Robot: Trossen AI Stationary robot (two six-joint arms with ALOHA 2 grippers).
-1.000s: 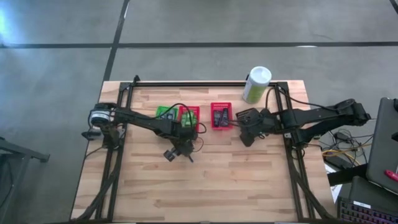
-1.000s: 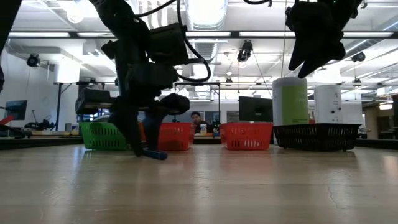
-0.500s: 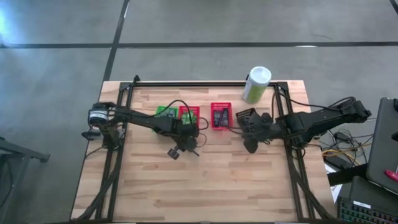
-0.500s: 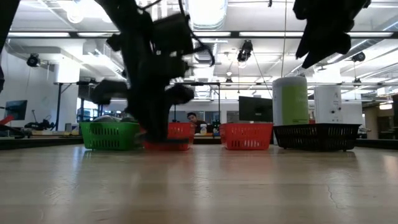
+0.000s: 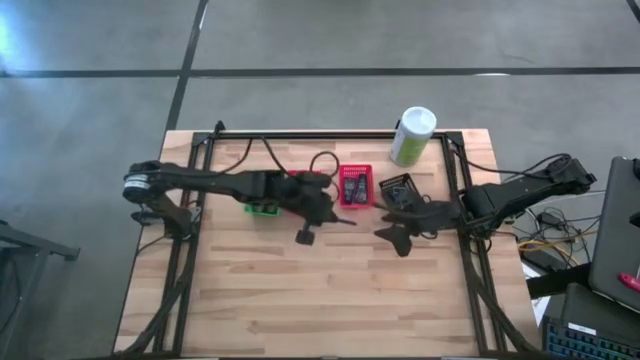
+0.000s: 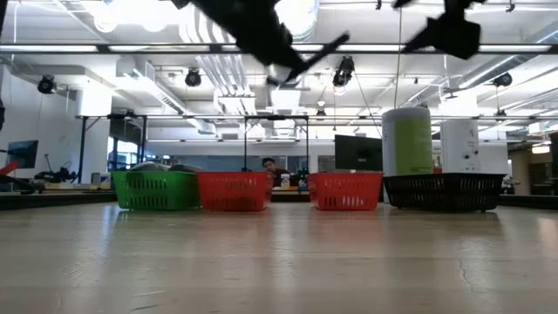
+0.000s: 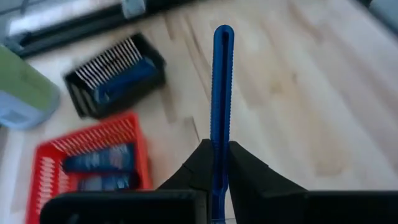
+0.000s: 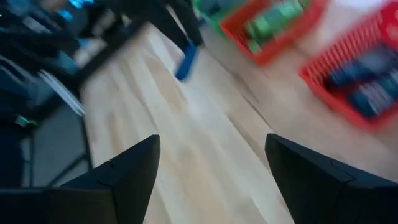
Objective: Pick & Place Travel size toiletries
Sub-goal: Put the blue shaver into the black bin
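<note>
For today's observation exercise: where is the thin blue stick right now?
The thin blue stick is clamped in the left gripper, held above the table near the dark basket and a red basket.

Even, bright overhead light from ceiling strip lamps (image 6: 288, 48), which glare white in the low view; shadows on the wooden table (image 5: 330, 290) are soft and faint. The right wrist view is heavily motion-smeared, while the left wrist view is softly out of focus
</note>
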